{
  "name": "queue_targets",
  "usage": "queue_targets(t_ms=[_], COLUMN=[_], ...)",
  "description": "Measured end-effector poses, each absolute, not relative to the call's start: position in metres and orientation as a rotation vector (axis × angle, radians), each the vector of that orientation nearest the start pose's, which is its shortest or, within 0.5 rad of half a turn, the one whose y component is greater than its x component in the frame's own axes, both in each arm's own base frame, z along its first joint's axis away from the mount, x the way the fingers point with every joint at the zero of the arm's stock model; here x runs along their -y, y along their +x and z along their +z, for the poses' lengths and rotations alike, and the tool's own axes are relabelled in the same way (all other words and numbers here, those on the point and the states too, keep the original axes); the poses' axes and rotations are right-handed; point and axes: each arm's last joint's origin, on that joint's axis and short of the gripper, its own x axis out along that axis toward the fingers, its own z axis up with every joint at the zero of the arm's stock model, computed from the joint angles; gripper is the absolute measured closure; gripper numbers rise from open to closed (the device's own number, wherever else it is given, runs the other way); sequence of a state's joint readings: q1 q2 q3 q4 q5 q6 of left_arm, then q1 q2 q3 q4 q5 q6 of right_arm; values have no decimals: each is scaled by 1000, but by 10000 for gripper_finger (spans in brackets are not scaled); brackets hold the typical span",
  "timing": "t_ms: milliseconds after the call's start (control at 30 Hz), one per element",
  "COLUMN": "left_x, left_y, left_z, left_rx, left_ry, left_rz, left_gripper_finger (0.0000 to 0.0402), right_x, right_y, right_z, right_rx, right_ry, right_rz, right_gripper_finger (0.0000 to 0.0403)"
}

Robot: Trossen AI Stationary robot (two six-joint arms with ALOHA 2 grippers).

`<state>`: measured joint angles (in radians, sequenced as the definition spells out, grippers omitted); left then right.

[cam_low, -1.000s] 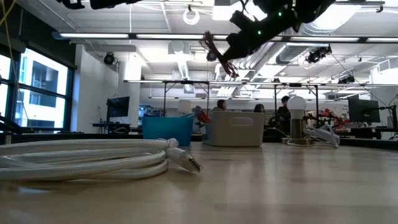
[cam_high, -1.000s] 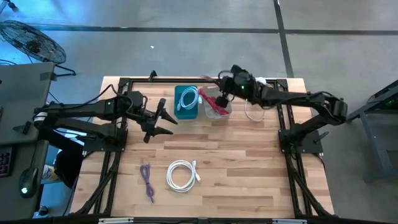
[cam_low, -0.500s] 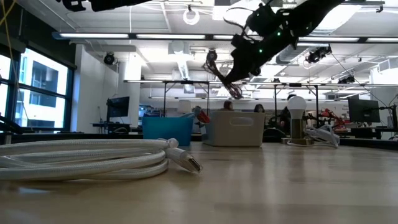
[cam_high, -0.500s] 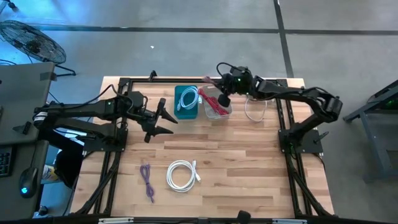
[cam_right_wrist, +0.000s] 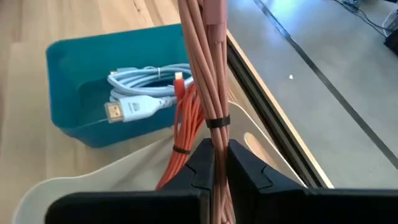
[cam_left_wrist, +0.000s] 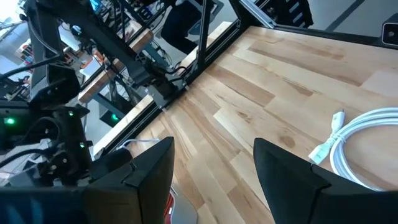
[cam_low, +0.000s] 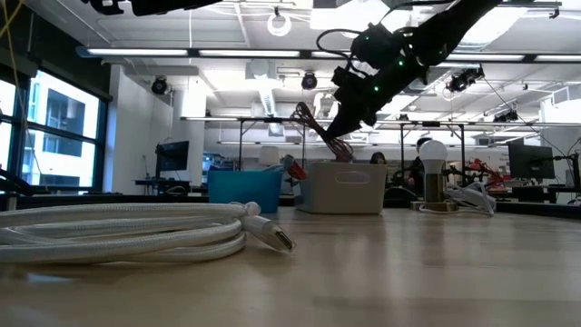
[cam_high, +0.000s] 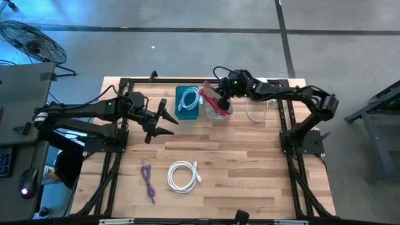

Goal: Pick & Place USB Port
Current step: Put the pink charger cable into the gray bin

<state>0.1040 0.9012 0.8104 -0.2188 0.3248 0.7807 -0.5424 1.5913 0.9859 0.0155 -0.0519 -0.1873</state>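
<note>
My right gripper (cam_high: 223,97) is shut on a pink-red cable bundle (cam_right_wrist: 208,74) over the white bin (cam_high: 229,108). In the low view the bundle (cam_low: 313,125) hangs slanted beneath the gripper (cam_low: 348,116), and its lower end reaches the bin's rim (cam_low: 345,165). An orange cable (cam_right_wrist: 180,124) lies in that bin. The blue bin (cam_high: 178,103) beside it holds a light-blue cable (cam_right_wrist: 140,102). My left gripper (cam_high: 164,122) is open and waits above the table's left half. My right gripper pinches the cable bundle between its two fingers (cam_right_wrist: 249,168), across the strands just past a black tie (cam_right_wrist: 217,122). The fingers slant down from the table's right. The bundle runs on past the fingertips and is tilted; whether its lower end touches the bin, I cannot tell.
A coiled white cable (cam_high: 182,176) and a purple cable (cam_high: 147,179) lie on the near half of the table. Another thin white cable (cam_high: 255,111) lies right of the white bin. The black frame rails (cam_high: 287,125) run along the table's sides.
My right gripper has come down, over the white bin, staying shut. The cable bundle has dropped with it from high above the bin until its lower end is at the bin's rim.
</note>
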Motion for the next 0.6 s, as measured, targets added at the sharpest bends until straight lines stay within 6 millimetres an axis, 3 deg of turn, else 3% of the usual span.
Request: queue_targets(t_ms=[500, 600], left_x=[-11, -12], left_y=[196, 196], left_z=[317, 317], left_rx=[-223, -227], left_ry=[699, 702], left_rz=[-326, -316], left_gripper_finger=[186, 186], right_x=[179, 178], right_y=[288, 288], right_z=[220, 220], right_rx=[-627, -621], right_ry=[59, 87], right_rz=[-333, -325], right_gripper_finger=[387, 368])
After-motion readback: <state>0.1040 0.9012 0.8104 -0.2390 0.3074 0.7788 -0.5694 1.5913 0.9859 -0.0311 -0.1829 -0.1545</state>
